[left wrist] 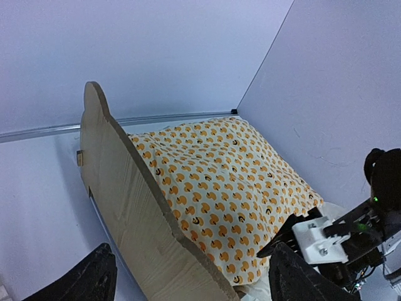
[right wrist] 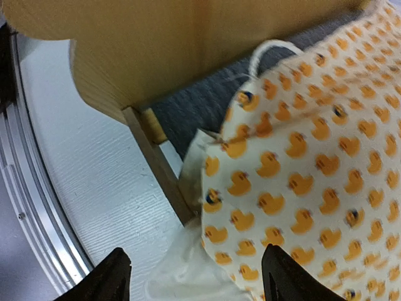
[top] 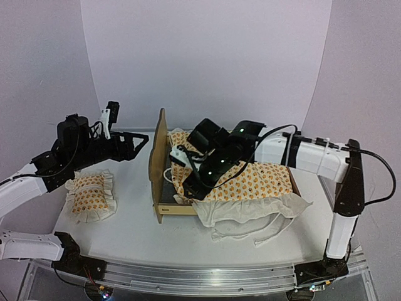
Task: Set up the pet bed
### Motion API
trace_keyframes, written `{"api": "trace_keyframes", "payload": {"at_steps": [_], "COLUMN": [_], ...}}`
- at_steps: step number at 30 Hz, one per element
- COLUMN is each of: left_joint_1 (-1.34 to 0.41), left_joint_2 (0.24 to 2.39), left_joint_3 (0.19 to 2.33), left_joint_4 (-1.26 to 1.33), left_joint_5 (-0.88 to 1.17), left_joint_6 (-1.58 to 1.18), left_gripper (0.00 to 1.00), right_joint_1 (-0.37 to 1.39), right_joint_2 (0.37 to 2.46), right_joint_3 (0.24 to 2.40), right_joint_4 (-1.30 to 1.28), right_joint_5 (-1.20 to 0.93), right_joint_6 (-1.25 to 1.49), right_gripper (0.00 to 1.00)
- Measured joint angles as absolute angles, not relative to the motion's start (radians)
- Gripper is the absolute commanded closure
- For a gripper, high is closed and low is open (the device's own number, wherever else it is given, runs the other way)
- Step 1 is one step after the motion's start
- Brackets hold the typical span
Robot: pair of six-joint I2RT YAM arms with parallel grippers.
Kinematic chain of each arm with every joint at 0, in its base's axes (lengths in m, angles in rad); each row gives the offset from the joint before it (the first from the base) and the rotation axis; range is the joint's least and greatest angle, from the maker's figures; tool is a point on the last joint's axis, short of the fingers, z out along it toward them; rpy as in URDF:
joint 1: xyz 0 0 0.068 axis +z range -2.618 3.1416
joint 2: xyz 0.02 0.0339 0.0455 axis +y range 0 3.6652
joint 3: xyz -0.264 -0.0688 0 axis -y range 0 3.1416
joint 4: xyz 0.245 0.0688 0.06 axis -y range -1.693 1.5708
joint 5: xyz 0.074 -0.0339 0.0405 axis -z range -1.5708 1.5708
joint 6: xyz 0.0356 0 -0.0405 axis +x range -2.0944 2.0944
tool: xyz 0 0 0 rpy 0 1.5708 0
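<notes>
Two hands spread, right hand [right wrist: 194,276] above pet bed [top: 159,153] corner (left hand [left wrist: 188,276] aside, empty)

The left arm [top: 75,147] hovers high, the right arm [top: 313,157] bends low — both jaws spread wide.

A robot lab cell: plain white backdrop [top: 207,56], white table [top: 125,232] edged by an aluminium rail [top: 200,276].

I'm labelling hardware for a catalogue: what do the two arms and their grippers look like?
The left arm and right arm have white links, black joints and loose black cables; green lights dot the right arm's wrist. The left gripper and right gripper each have two black fingers.
</notes>
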State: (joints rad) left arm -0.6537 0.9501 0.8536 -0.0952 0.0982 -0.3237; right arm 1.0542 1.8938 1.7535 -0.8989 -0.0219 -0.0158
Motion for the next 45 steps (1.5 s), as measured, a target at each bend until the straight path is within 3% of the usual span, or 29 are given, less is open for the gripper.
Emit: {"api": "trace_keyframes", "payload": {"at_steps": [13,15,17,20,22,25,26,30,33,39,43,45], "left_joint_1": [-0.654,-0.654,-0.654,-0.655,-0.663,-0.69,-0.705,-0.775,-0.833,-0.887,-0.925,-0.938], "left_joint_2": [0.826,0.821,0.834,0.887,0.926,0.96,0.97,1.028,1.101,1.271,1.423,1.48], "left_joint_3": [0.777,0.778,0.781,0.803,0.821,0.844,0.854,0.922,0.988,1.089,1.199,1.244], "left_joint_4": [-0.164,-0.165,-0.166,-0.167,-0.167,-0.168,-0.168,-0.166,-0.164,-0.169,-0.223,-0.26], "left_joint_5": [0.112,0.129,0.159,0.214,0.242,0.258,0.259,0.251,0.232,0.205,0.104,0.054], "left_joint_6": [-0.364,-0.364,-0.364,-0.361,-0.355,-0.336,-0.329,-0.295,-0.272,-0.226,-0.169,-0.156], "left_gripper": [0.17,0.19,0.19,0.19,0.19,0.19,0.19,0.19,0.21,0.29,0.49,0.63], "right_joint_1": [1.055,1.055,1.055,1.056,1.056,1.041,1.037,0.916,0.735,0.493,0.463,0.456], "right_joint_2": [2.067,2.084,2.095,2.103,2.1,2.062,2.054,1.933,1.891,2.048,2.111,2.12], "right_joint_3": [1.727,1.707,1.694,1.678,1.656,1.584,1.575,1.477,1.482,1.562,1.497,1.487], "right_joint_4": [-0.59,-0.569,-0.549,-0.5,-0.458,-0.421,-0.422,-0.412,-0.392,-0.249,-0.144,-0.123], "right_joint_5": [0.028,0.062,0.108,0.205,0.253,0.266,0.265,0.031,-0.279,-0.781,-0.939,-0.979], "right_joint_6": [-0.327,-0.351,-0.364,-0.37,-0.363,-0.309,-0.301,-0.123,0.08,0.476,0.672,0.724], "right_gripper": [0.3,0.37,0.58,0.71,0.87,1.0,1.0,1.0,1.0,1.0,1.0,1.0]}}
